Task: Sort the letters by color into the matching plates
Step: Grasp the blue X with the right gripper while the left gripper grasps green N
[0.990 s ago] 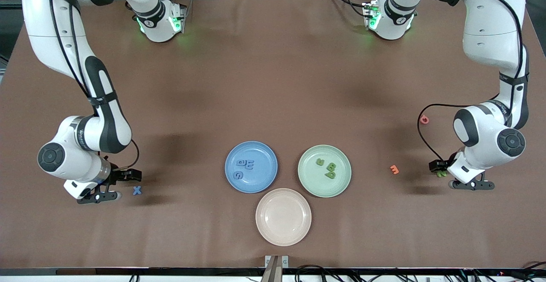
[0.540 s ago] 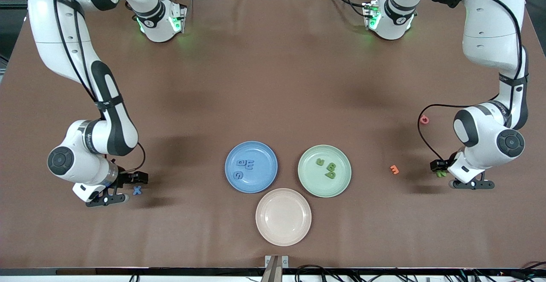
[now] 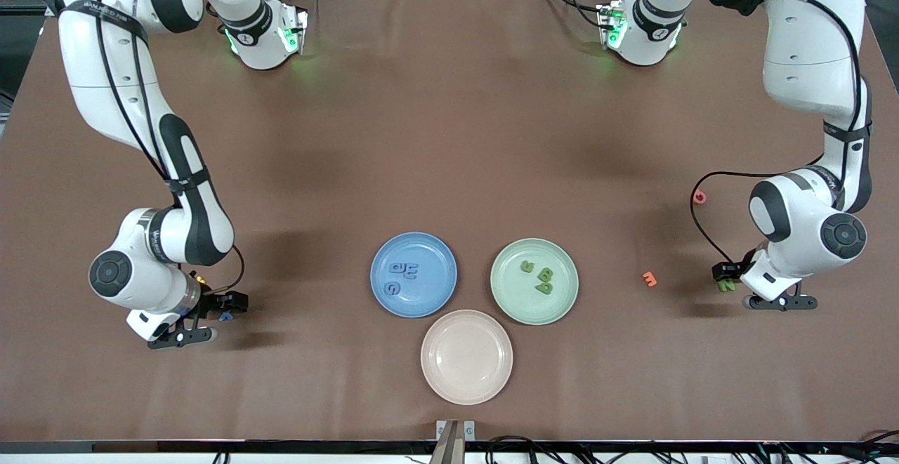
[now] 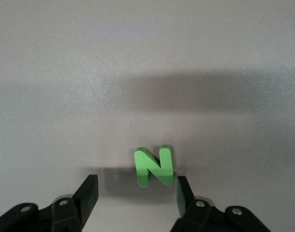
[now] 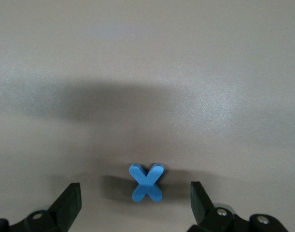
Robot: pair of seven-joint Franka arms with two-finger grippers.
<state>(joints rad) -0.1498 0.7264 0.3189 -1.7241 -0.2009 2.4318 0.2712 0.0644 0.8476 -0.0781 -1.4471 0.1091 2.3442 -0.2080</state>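
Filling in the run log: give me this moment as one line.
left pincer: open around green N, on table | right pincer: open around blue X, on table | blue plate: three blue letters | green plate: three green letters

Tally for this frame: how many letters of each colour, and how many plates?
Blue letters: 4, three in the blue plate, plus the X
Green letters: 4, three in the green plate, plus the N
Orange letter: 1
Pink letter: 1
Plates: 3, counting the cream plate
Total: 13
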